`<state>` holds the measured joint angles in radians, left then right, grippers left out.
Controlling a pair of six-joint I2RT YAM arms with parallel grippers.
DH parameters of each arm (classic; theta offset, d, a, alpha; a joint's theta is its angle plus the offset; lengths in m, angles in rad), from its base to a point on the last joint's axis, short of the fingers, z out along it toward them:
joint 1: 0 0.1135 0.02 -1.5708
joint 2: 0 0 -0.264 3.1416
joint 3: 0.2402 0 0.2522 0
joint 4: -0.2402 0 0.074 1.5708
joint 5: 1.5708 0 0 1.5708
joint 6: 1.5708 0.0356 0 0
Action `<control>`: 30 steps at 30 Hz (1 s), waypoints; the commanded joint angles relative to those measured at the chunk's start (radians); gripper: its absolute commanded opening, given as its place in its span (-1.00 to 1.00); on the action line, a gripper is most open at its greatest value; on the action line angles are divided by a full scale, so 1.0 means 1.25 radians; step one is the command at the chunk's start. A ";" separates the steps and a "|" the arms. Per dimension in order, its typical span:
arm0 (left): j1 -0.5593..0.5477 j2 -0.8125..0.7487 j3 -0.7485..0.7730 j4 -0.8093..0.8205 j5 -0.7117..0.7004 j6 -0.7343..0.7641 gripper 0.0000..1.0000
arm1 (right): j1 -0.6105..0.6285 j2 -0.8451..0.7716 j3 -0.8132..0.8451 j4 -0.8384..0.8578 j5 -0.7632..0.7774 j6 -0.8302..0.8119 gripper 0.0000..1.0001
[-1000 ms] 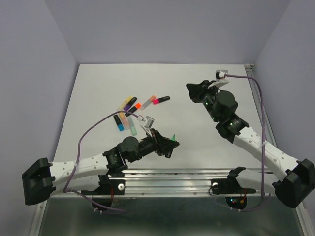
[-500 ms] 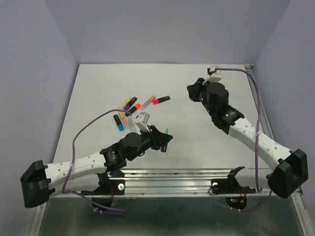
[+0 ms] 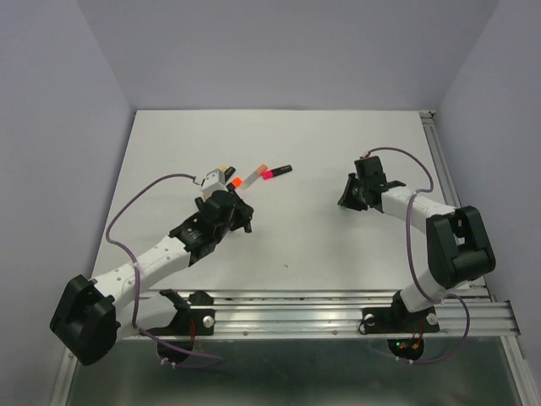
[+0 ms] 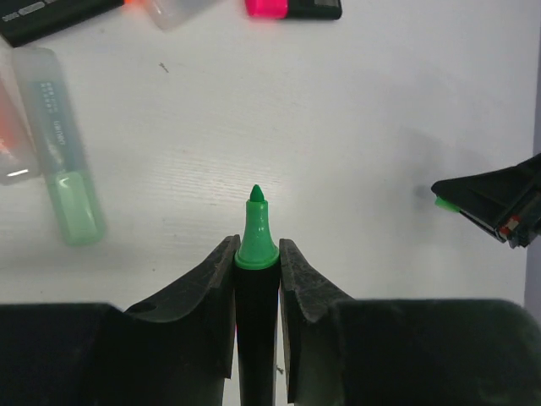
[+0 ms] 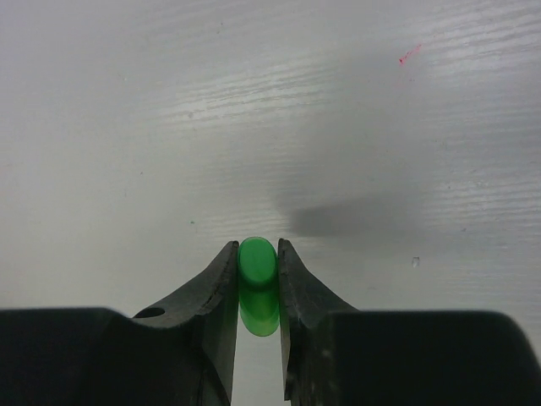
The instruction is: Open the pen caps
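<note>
ok so nearest the arms first: the left tool (image 4: 256,254) is pinched narrow on the green pen (image 4: 255,222). The black barrel is gripped between both fingers, and the uncapped green nib sticks out just past the tips, pointing away over the white table (image 4: 355,127)

On the other side, the right tool (image 5: 257,254) is squeezed tight on the green cap (image 5: 258,288). The cap sits right between the fingertips with its rounded end poking a little forward. It's low over the table with a shadow just ahead, but I can't tell if it actually touches. So cap and pen are well apart, one in each tool. From the left wrist cam the right tool shows at the far right edge with a sliver of green at its tip

A bit further out, left of the nib, a pale mint pen (image 4: 59,127) lies flat with its light green cap (image 4: 78,211) on the nearer end. Something clear and orange sits just beside it, but it's cut off by the frame so I can't say what

Furthest out is a black pen with the pink cap (image 4: 269,7) still on. In the overhead view the orange cap (image 3: 237,181) lies near the pink one, just beyond the left tool
</note>
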<state>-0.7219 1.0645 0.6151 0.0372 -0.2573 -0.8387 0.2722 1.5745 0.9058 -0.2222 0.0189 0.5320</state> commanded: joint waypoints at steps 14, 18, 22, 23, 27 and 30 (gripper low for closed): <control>0.133 0.001 0.048 -0.102 -0.033 0.017 -1.00 | -0.003 0.017 -0.023 -0.027 0.046 0.015 0.25; 0.169 -0.005 0.063 -0.138 -0.046 0.017 -1.00 | -0.003 -0.025 -0.031 -0.037 0.044 0.000 0.57; 0.217 -0.015 0.070 -0.168 -0.062 0.016 -1.00 | -0.004 -0.084 -0.035 -0.054 0.047 -0.016 0.95; 0.226 -0.016 0.074 -0.172 -0.060 0.020 -1.00 | -0.003 -0.099 -0.039 -0.054 0.047 -0.018 1.00; 0.283 0.010 0.075 -0.165 -0.065 0.044 -1.00 | -0.003 -0.183 -0.085 -0.020 0.065 -0.032 1.00; 0.361 0.066 0.115 -0.205 -0.076 0.083 -1.00 | -0.003 -0.251 -0.132 -0.008 0.077 -0.046 1.00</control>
<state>-0.3546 1.0855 0.6712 -0.1711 -0.3069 -0.8047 0.2733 1.3399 0.8089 -0.2722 0.0746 0.5106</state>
